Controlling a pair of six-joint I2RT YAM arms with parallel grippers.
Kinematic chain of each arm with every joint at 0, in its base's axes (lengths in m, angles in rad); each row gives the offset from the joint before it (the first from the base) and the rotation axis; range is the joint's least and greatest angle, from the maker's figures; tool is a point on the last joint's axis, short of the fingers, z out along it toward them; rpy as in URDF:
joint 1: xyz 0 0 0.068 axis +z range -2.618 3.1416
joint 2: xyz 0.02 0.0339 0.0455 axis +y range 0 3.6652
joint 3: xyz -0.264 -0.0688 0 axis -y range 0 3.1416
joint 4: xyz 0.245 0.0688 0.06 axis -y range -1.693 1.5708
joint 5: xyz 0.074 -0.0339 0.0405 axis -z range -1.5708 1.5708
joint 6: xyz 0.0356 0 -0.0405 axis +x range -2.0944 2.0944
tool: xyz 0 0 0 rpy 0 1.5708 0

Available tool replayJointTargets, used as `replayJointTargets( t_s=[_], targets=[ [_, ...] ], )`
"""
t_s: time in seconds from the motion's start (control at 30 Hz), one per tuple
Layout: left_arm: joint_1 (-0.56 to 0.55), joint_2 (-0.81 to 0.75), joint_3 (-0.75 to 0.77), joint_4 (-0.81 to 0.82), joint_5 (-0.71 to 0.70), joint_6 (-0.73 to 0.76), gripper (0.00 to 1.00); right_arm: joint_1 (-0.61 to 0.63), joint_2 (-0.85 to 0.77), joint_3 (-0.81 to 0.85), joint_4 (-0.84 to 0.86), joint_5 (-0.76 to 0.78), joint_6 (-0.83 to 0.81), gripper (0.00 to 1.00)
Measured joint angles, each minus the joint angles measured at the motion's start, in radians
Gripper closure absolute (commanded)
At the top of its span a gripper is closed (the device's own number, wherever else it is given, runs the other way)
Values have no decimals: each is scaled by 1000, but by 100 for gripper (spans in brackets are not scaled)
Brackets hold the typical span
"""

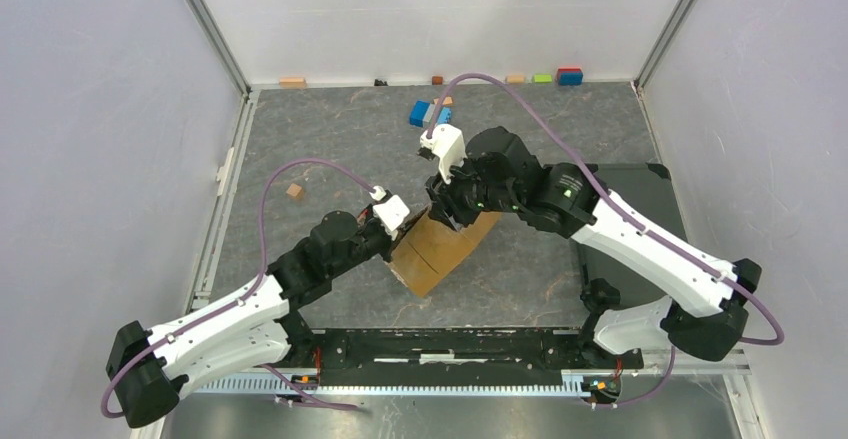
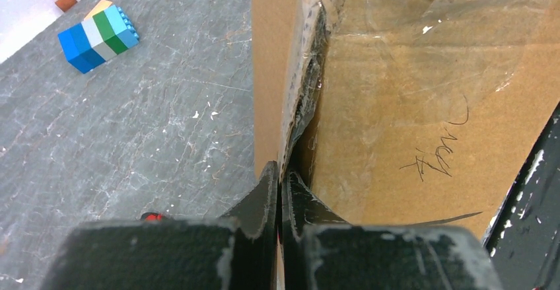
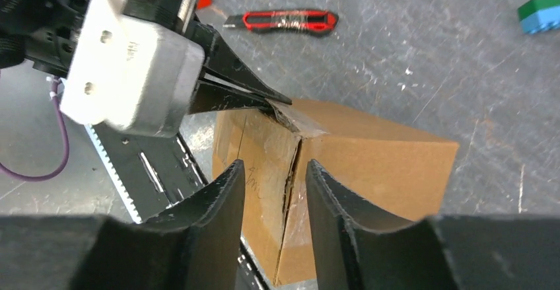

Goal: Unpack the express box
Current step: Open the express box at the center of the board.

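The express box (image 1: 447, 255), a brown cardboard carton with clear tape over its top seam, sits tilted at the near middle of the table. My left gripper (image 2: 280, 171) is shut on the edge of a top flap at the box's corner; the right wrist view shows the same pinch, its fingertips (image 3: 277, 100) on the torn taped corner. My right gripper (image 3: 272, 168) hangs open just above the box (image 3: 383, 164), its fingers either side of the split seam with nothing between them. In the left wrist view the box (image 2: 409, 92) shows handwriting on its taped face.
A red and black utility knife (image 3: 284, 20) lies on the table beyond the box. A blue-green block cluster (image 1: 428, 112) sits farther back. A flat black tray (image 1: 640, 209) lies right, under my right arm. A small brown block (image 1: 295, 191) lies left; more blocks line the back wall.
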Motion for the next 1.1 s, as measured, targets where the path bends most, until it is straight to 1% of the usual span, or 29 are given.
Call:
replayJointTargets(
  t_s=[0.13,0.4,0.63,0.93,1.1],
  targets=[
    [0,0,11,-17,24,27,98,-3,26,-2,-30,-3,37,57],
    [0,0,12,-19,42,42,98,-11,26,-13,-37,-10,79,56],
    [0,-2,12,-19,43,43,98,-16,27,-33,-37,-35,98,62],
    [0,-1,12,-19,46,44,98,-16,29,-34,-35,-51,112,63],
    [0,-1,12,-21,45,44,98,-16,29,-64,-8,-57,115,63]
  ],
)
